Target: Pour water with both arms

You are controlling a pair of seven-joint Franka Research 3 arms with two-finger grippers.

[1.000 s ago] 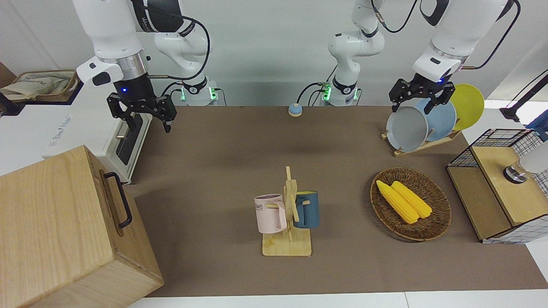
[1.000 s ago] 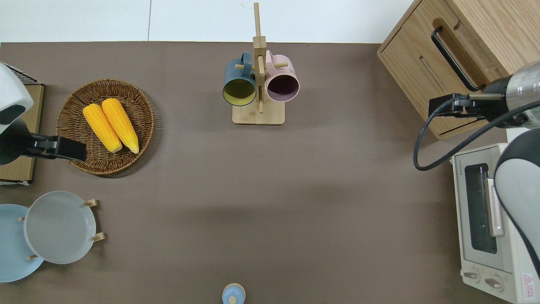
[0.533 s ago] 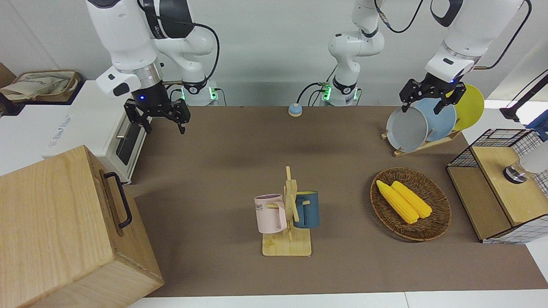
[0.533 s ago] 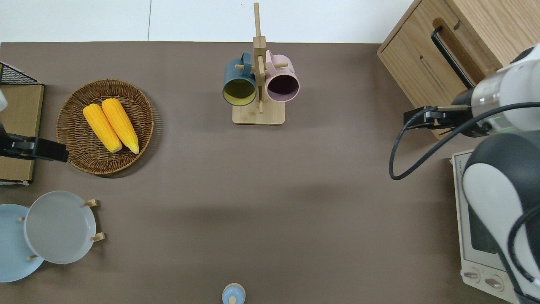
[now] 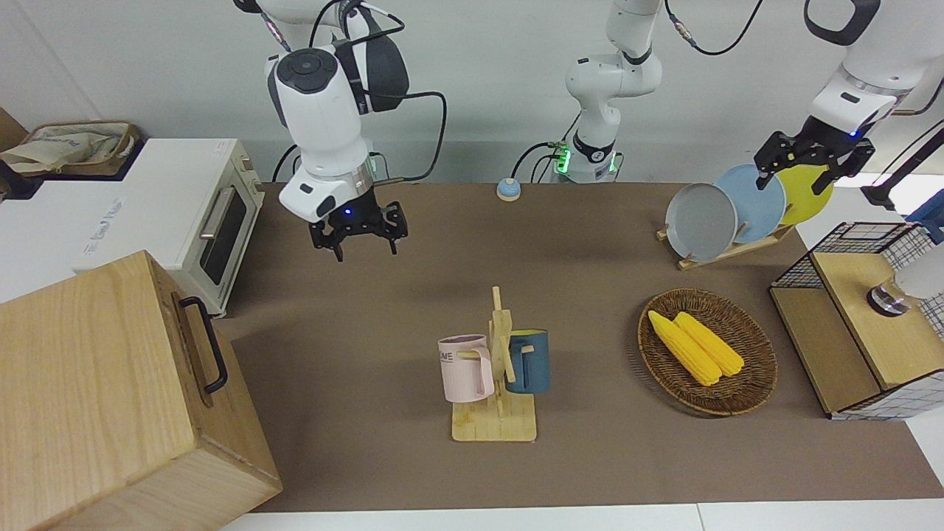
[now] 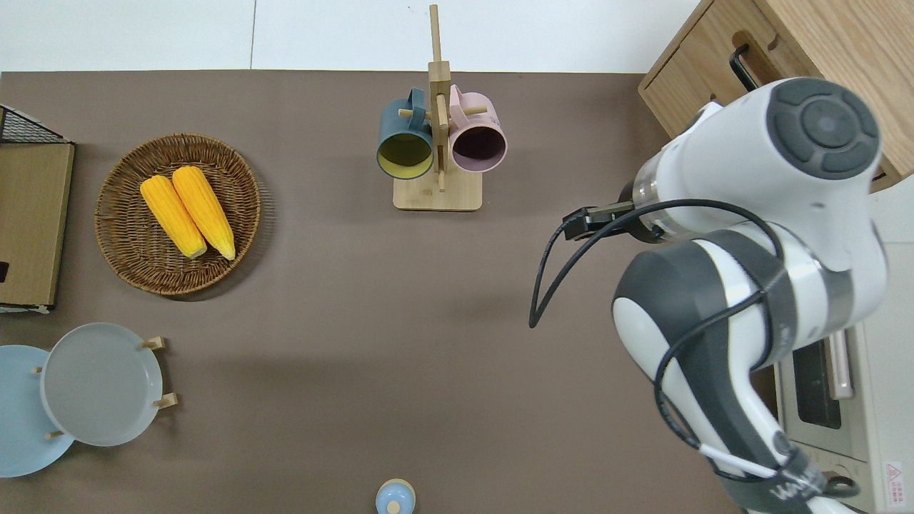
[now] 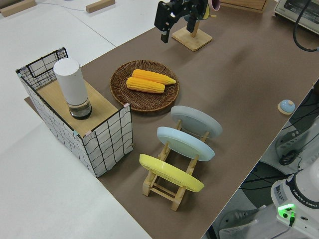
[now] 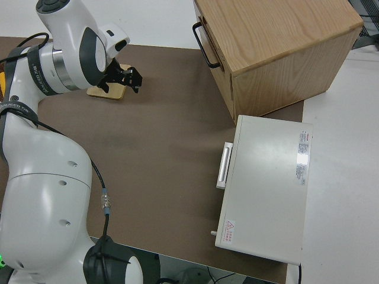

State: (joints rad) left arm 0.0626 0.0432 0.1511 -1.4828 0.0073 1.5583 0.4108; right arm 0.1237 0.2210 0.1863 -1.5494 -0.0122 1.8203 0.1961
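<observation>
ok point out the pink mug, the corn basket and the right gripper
pink mug [image 5: 464, 377], front view, on its side wall
corn basket [image 5: 745, 395], front view, on its woven rim
right gripper [image 5: 363, 248], front view, between its open fingertips

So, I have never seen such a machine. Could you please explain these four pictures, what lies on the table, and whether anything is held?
These are two white robot arms, each ending in a black two-finger tool. One picture faces them from across the table, one looks straight down, two look from the sides. On the table stand a wooden rack with a pink mug and a blue mug, a wicker basket with two corn cobs, a plate rack with three plates, a toaster oven, a wooden box and a wire basket. The right tool hangs open over bare table; the left tool is open, up in the air at its arm's end of the table. Neither holds anything.
</observation>
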